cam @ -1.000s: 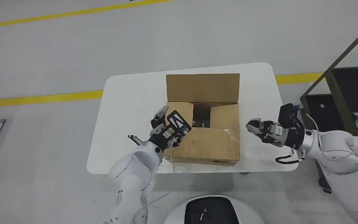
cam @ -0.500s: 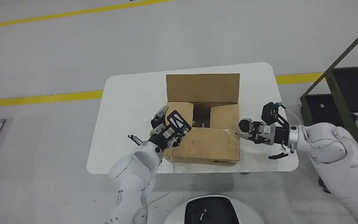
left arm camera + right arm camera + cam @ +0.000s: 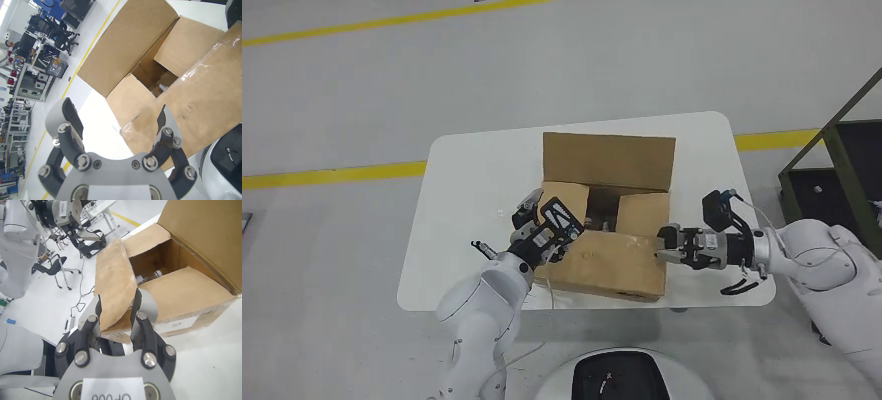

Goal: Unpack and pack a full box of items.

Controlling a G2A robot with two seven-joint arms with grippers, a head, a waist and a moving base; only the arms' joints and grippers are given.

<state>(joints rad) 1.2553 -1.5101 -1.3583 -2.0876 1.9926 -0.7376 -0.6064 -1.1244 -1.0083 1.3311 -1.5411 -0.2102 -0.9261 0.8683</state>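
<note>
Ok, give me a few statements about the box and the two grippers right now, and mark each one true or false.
1. The cardboard box sits on the white table. True.
2. The box is closed and sealed on top. False: its top is open, and a bottle shows inside.
3. The right gripper has the near flap clamped between its fingers. True.
4. The left gripper is shut on a bottle. False: it is open and holds nothing, at the other end of the near flap.
</note>
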